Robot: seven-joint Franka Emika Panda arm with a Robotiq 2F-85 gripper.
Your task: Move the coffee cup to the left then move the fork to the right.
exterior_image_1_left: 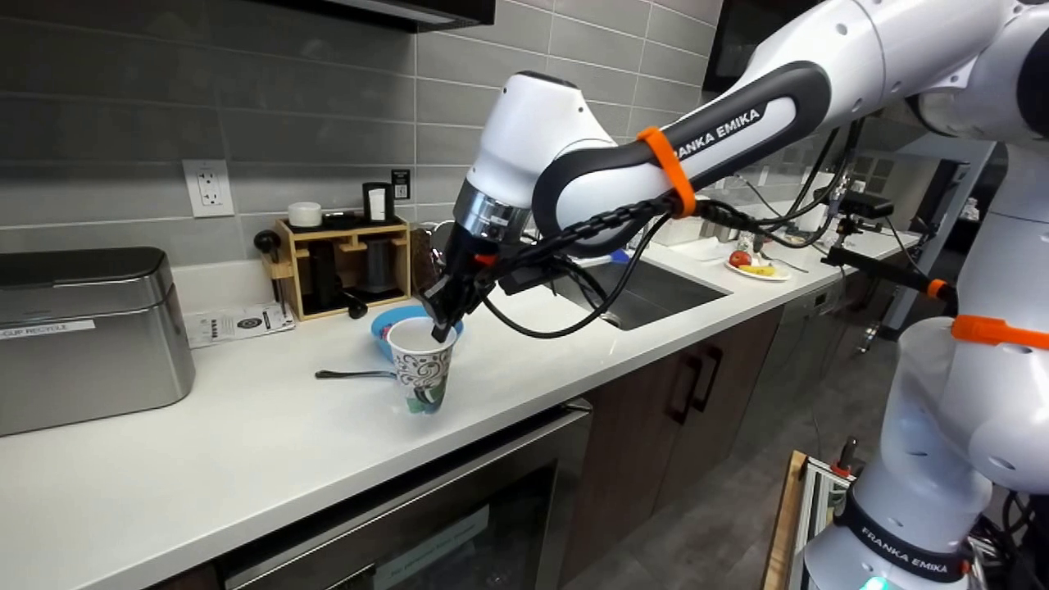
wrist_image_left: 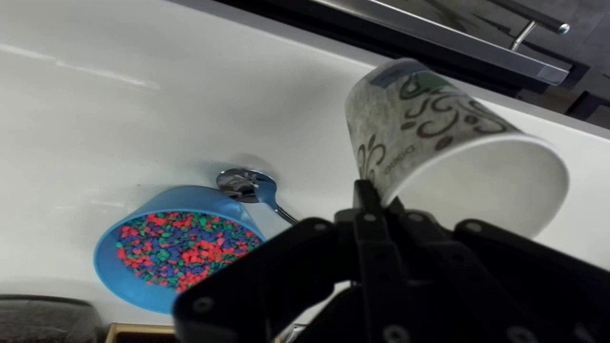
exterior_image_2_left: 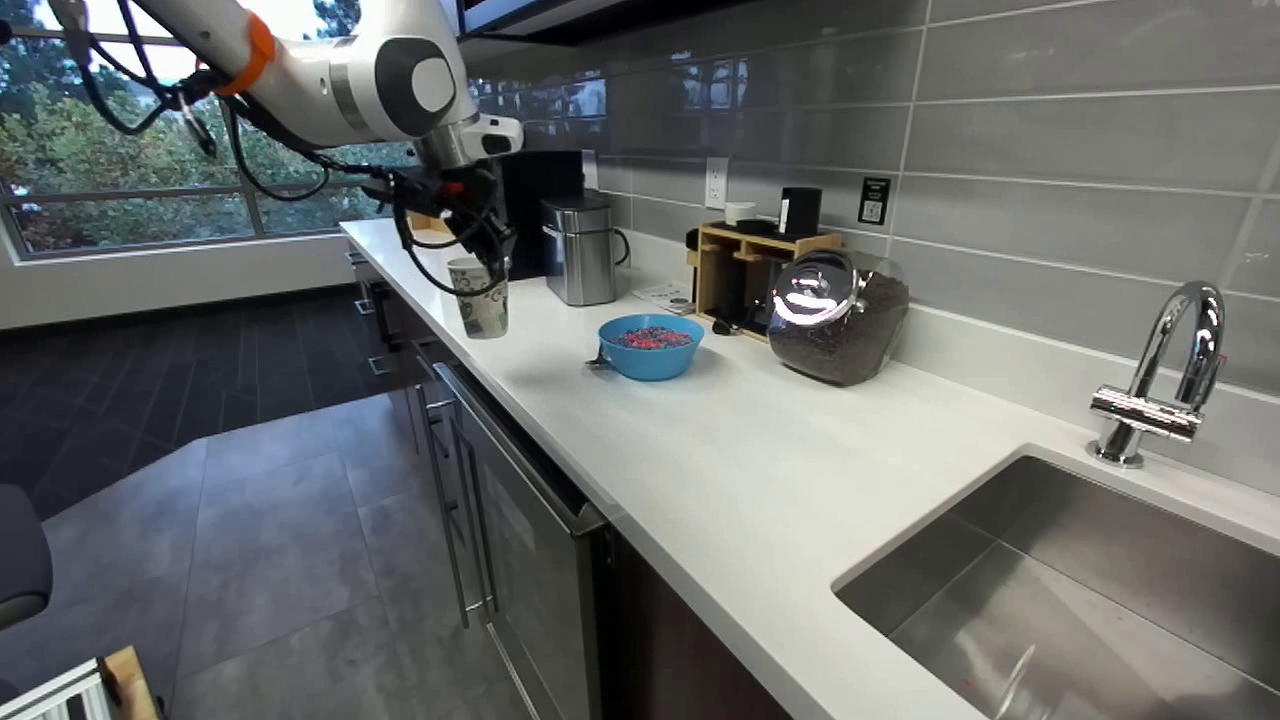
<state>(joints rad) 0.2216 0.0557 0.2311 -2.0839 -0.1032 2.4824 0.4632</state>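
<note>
In the wrist view we see the black two-fingered claw (wrist_image_left: 380, 199) nearly closed, pinching the rim-side wall of the whitish, tapered, scroll-patterned paper coffee cup (wrist_image_left: 431, 126), whose body lies toward one o'clock from the grip. At nine o'clock we find the slender, shiny grey metal utensil (wrist_image_left: 250, 186), just beside the round blue bowl (wrist_image_left: 200, 199) at eight.

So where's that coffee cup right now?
In the wrist view, the coffee cup is right of centre, its rim pinched in the gripper, with the blue bowl at lower left.
</note>
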